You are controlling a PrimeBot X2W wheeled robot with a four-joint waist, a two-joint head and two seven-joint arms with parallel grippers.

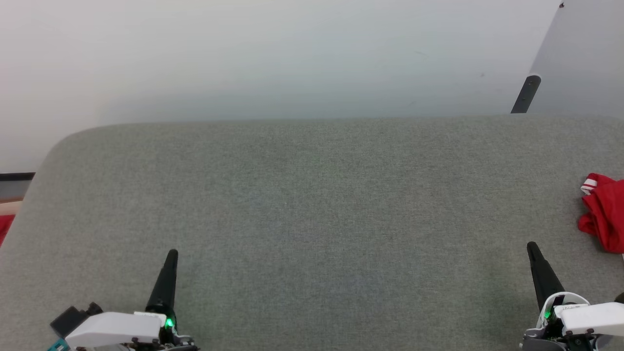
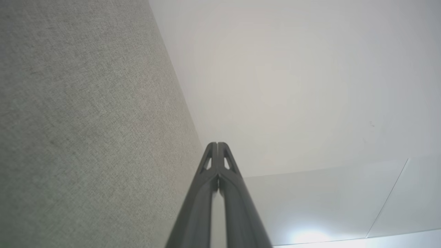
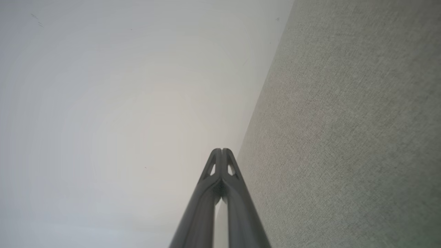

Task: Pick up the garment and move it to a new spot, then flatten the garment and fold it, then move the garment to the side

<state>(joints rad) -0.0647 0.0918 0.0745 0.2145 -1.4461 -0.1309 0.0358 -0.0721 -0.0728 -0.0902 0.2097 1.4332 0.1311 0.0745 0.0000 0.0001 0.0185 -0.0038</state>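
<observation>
1. Garment [image 1: 604, 219], a bunched red fabric shirt with a red-and-white striped trim, lies on the largest thing in view: a broad grey fabric-covered tabletop [image 1: 312, 195] with rounded far corners. Its rough cloth would likely keep a shirt from sliding while it is spread out.
2. Behind the tabletop rises a plain pale wall [image 1: 292, 48]. A lighter panel leans at the upper right, with a dark rounded post [image 1: 525, 95] at its foot.
3. The garment sits at the far right edge of the tabletop, cut off by the edge of the head view. The part that shows is rumpled, neither flat nor neatly folded, with the striped trim turned up at its top. The rest is hidden, so its full shape cannot be told. This fits either a shirt waiting at the side to be fetched or one already set aside.
4. The right pincer [image 1: 532, 247] is low at the near right, just short of the garment and not touching it. Its two long dark fingers are pressed together at the tips in the right wrist view [image 3: 222, 150] and hold nothing.
5. The left pincer [image 1: 170, 254] mirrors it at the near left, well apart from the shirt. Its fingers likewise meet and are empty [image 2: 217, 144]. Both point away from the robot, probably a parked rest pose.
</observation>
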